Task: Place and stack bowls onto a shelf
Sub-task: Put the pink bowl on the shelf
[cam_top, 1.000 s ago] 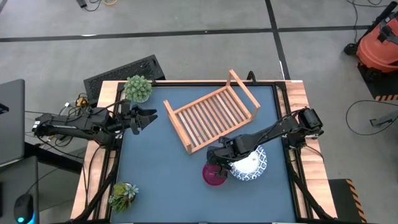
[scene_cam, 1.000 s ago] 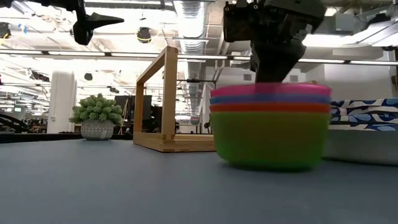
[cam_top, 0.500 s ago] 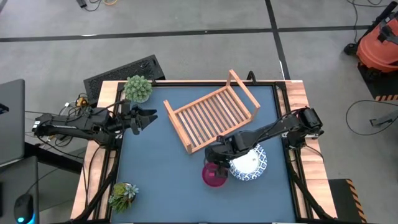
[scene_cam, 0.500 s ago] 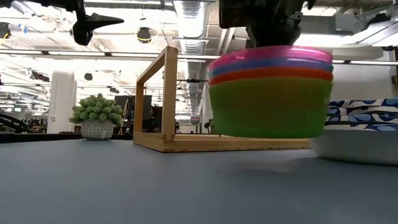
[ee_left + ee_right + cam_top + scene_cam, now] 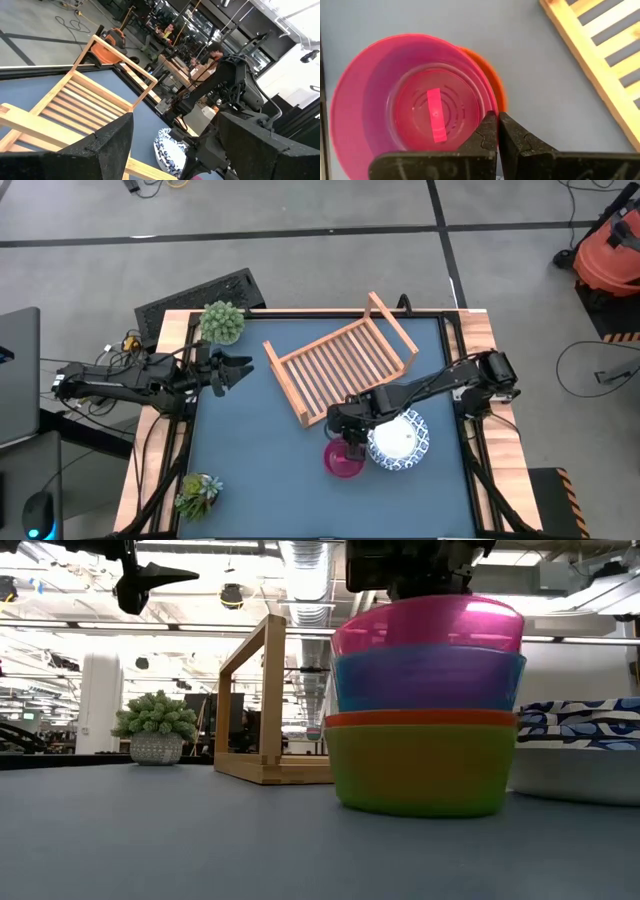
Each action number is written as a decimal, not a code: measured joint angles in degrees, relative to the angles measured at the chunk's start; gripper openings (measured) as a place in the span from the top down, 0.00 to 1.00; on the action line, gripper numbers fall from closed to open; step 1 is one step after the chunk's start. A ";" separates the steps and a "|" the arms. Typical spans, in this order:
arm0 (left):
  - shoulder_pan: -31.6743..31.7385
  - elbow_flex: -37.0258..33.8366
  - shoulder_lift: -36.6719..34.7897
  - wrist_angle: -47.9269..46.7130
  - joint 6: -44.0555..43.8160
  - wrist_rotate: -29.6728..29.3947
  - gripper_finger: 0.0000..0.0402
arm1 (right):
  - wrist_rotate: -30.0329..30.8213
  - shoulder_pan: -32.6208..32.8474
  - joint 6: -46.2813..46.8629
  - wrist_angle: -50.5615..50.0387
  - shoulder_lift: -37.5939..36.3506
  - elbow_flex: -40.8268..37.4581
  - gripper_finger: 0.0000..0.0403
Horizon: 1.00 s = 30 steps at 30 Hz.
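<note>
A nested stack of small bowls stands on the table: pink bowl (image 5: 428, 625) on top, then blue (image 5: 428, 675), orange (image 5: 420, 719) and green (image 5: 420, 770), whose base rests on the table. The pink and blue bowls sit raised out of the orange one. My right gripper (image 5: 497, 125) is above the stack, shut on the pink bowl (image 5: 343, 460). A white bowl with a blue patterned rim (image 5: 400, 442) rests just right of the stack. The wooden slatted shelf (image 5: 340, 365) lies beyond, toward the far edge. My left gripper (image 5: 243, 370) hovers open at the table's left side. My right gripper holds the pink bowl by its rim (image 5: 489, 105), one finger inside the bowl and one outside. The fingers come from above, pointing down. The pink bowl sits upright in the hold, with the blue bowl nested under it and reaching down into the orange bowl.
One spiky potted plant (image 5: 222, 322) stands at the far left corner, another (image 5: 198, 492) at the near left corner. A black panel (image 5: 200, 295) lies off the far left edge. Blue table surface (image 5: 260, 450) lies between the stack and the left side.
My right gripper has risen with the pink bowl's rim in its hold. The whole stack lifted clear and tilted; then the green and orange bowls came back down onto the table, while the pink and blue bowls stayed raised, drawn partly out of them.
</note>
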 joint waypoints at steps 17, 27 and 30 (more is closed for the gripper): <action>0.00 -0.02 0.00 -0.11 -0.02 0.00 0.32 | -10.02 -4.45 -3.08 -1.40 -0.78 1.99 0.95; 0.00 -0.02 -0.02 -1.10 -0.04 0.02 0.32 | -9.83 -4.46 -2.18 -2.14 -1.11 2.03 0.95; 0.01 -0.02 -0.01 -1.32 -0.04 0.02 0.32 | -9.37 -4.32 -2.20 -2.19 -1.11 2.03 0.95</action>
